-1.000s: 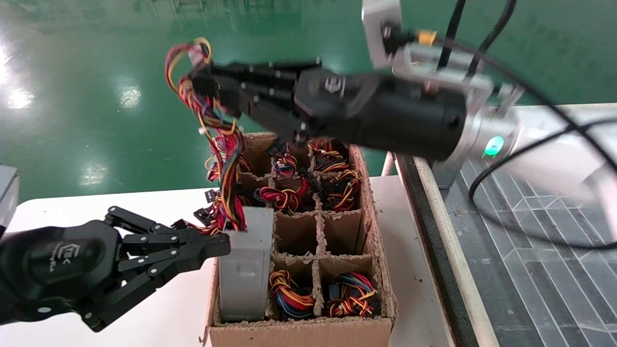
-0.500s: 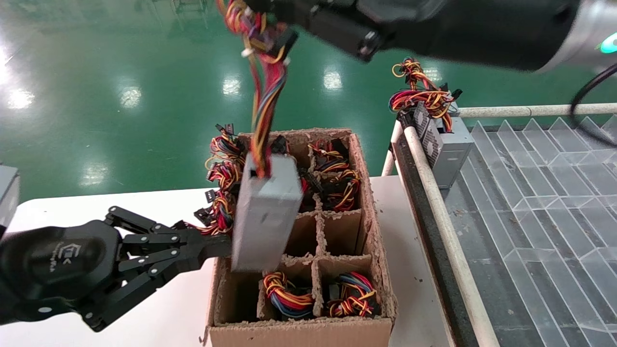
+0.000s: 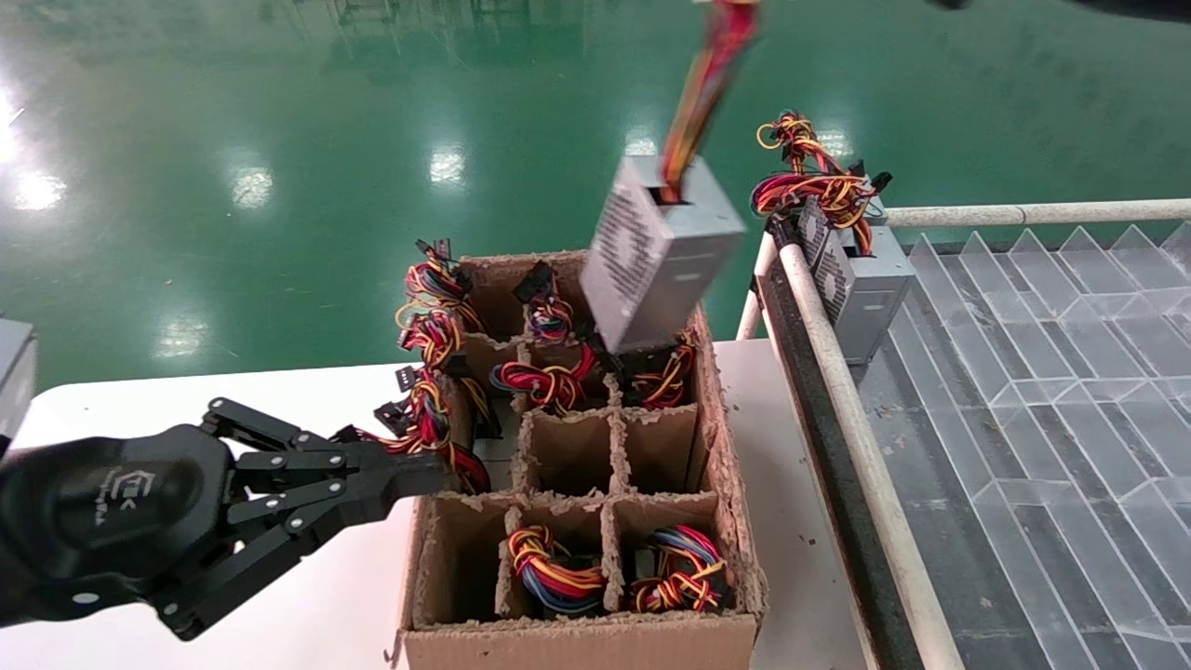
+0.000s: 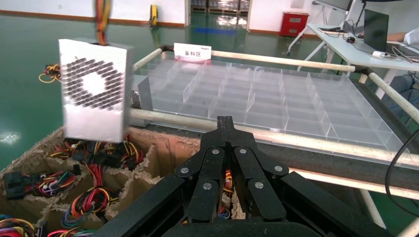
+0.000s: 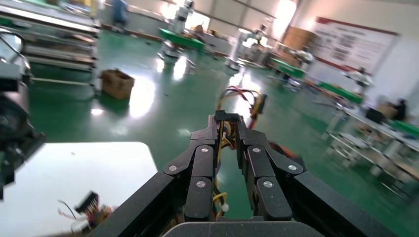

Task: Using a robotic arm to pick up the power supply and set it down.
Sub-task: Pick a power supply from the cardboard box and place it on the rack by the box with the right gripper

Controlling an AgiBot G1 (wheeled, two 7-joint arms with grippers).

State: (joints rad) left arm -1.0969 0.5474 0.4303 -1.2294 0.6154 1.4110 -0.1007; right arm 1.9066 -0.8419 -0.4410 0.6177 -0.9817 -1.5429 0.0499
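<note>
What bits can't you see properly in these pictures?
- Head view: the right gripper is past the top edge; only the wires run up from the hanging power supply.
- Right wrist view: the right gripper pinches wires, but its fingers hide the power supply.
- Left wrist view: the left gripper blocks part of the cardboard box.

Grey power supply (image 3: 662, 256), perforated face

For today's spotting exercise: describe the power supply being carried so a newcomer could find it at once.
Start at the cardboard box of wire-filled cells. Above its far right corner a grey power supply hangs in the air, tilted, from its wires. Unlike the supply resting on the rack, it touches nothing.
</note>
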